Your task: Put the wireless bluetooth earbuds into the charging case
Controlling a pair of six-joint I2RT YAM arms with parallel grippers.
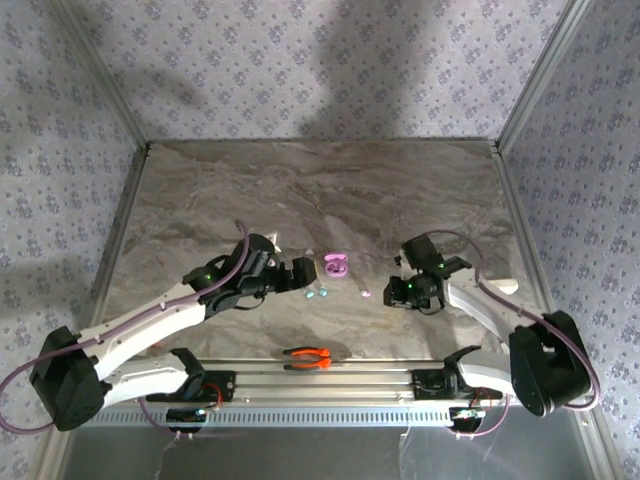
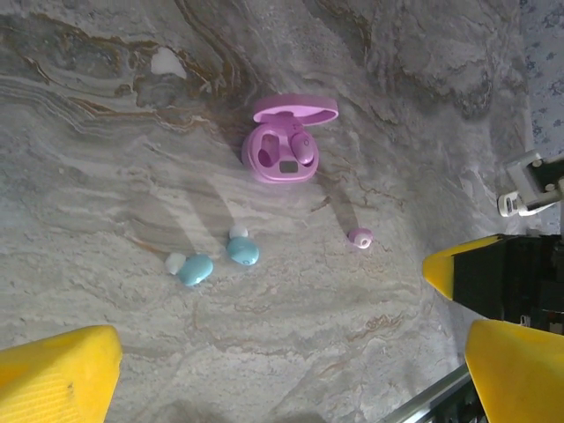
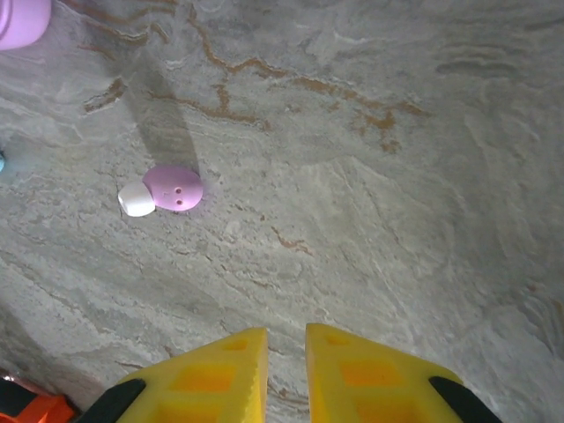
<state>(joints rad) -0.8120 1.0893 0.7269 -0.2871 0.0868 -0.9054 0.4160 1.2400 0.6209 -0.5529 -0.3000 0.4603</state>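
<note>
Marble surface carries all the bits, w/ both arms reaching in over it. The left claw hangs wide apart & empty, on the near side of the teal pair. The right claw has its fingers almost together w/ only a slit btwn them & nothing in it. It sits near the loose pink piece but isn't touching it. The orange pliers lie by the arm bases, well apart from the rest, prob no part of this job. The pink charging case sits mid-surface, lid up. Progress as I judge it: approx 1 of 4 done. The seated pink earbud looks to be in one well of the case, & the other well looks vacant. The loose pink earbud lies on the surface w/ its white tip to one side, near the case but apart from it. The first teal earbud & second teal earbud lie just beside ea. other, also loose, btwn left claw & case. Still to do: pick up the loose pink one & set it in the vacant well, then the teal pair. Which case takes those, can't tell. The right claw prob needs to spread before it can take a bud.
</note>
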